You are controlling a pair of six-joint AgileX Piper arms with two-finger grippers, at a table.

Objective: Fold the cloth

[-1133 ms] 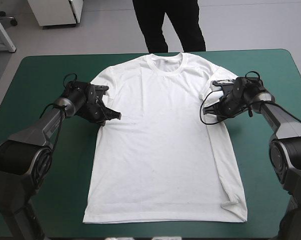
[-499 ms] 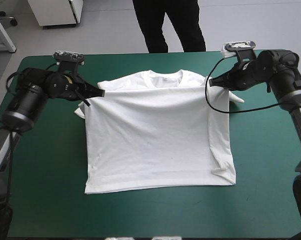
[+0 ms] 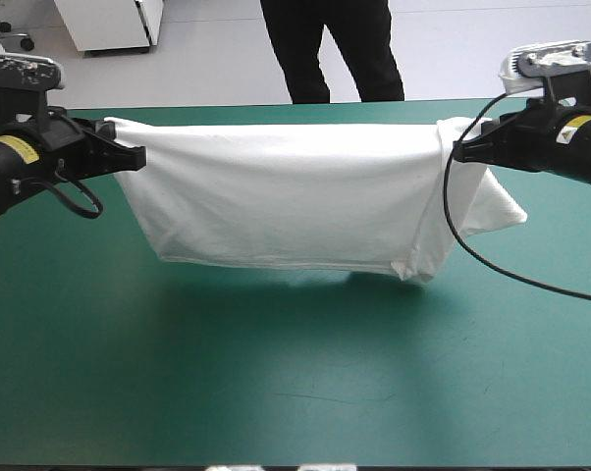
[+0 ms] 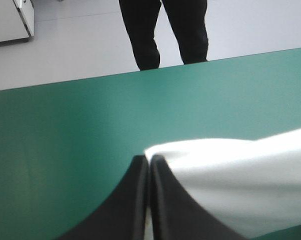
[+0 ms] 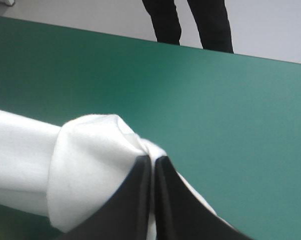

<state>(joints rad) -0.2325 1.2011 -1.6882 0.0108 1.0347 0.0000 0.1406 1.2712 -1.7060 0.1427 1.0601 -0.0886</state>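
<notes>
Nearest the camera in the high view, the worktop lies bare under its teal-green cover, all the way up to a soft shadow that falls just below the T-shirt.

The T-shirt is held up over the middle of the worktop, stretched wide between the two arms like a sheet on a line. Its top edge runs nearly level from one grasp to the other, and the white cloth hangs down from it in a doubled layer. The lower edge sags a little toward the end at the right jaws, where a folded corner droops lowest. Whether that edge touches the cover or hangs just clear of it cannot be told.

The left jaws are clenched on the T-shirt's upper corner at its left end. In the left wrist view the black fingers meet in a pointed arch with the white cloth pinched between them and spreading away to one side.

The right jaws are clenched on the T-shirt's other upper corner. In the right wrist view the fingers are likewise pressed together, with a bunched roll of cloth gathered at their tips. Past this grasp, a sleeve hangs loose on the outer side of the T-shirt.

Beyond the T-shirt, the far strip of the worktop runs to its far edge.
</notes>
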